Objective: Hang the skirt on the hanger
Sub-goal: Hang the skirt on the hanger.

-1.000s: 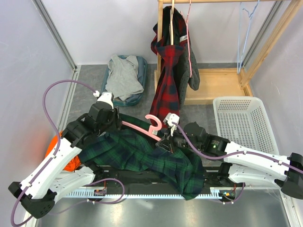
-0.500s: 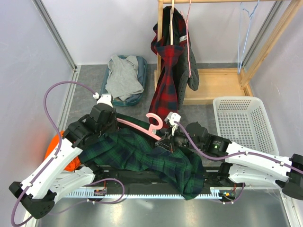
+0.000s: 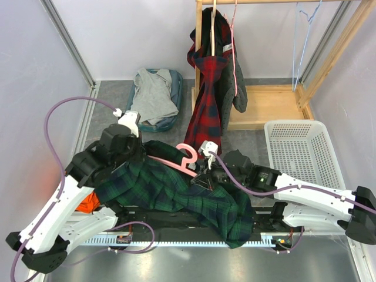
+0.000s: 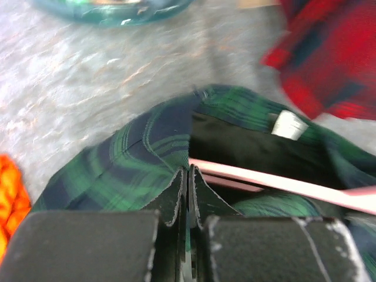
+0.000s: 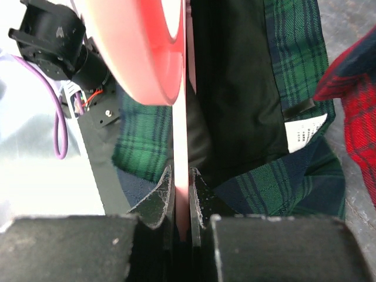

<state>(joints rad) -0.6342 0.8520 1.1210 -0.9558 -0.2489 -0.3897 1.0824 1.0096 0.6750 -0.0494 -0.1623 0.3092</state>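
Note:
The green plaid skirt (image 3: 176, 191) lies bunched on the floor between my arms. Its black-lined waist opening faces the back. The pink hanger (image 3: 176, 161) lies across that opening, with its hook by my right wrist. My left gripper (image 3: 138, 154) is shut on the skirt's waist edge (image 4: 129, 158); a sliver of green cloth shows between the jaws (image 4: 189, 173). The hanger's bar (image 4: 264, 183) runs just beyond them. My right gripper (image 3: 198, 176) is shut on the hanger (image 5: 179, 135) near its hook, with the jaws (image 5: 181, 176) pinching the flat pink bar over the skirt (image 5: 294, 64).
A wooden clothes rack (image 3: 264, 106) stands at the back with a red plaid garment (image 3: 208, 100) and a blue wire hanger (image 3: 305, 23) on it. A white basket (image 3: 302, 153) is on the right. A teal bin of grey clothes (image 3: 154, 97) is back left. An orange item (image 3: 88, 202) lies under my left arm.
My left arm has moved up slightly, and its gripper has shut on the skirt's waist edge. The hanger and my right gripper have shifted slightly left.

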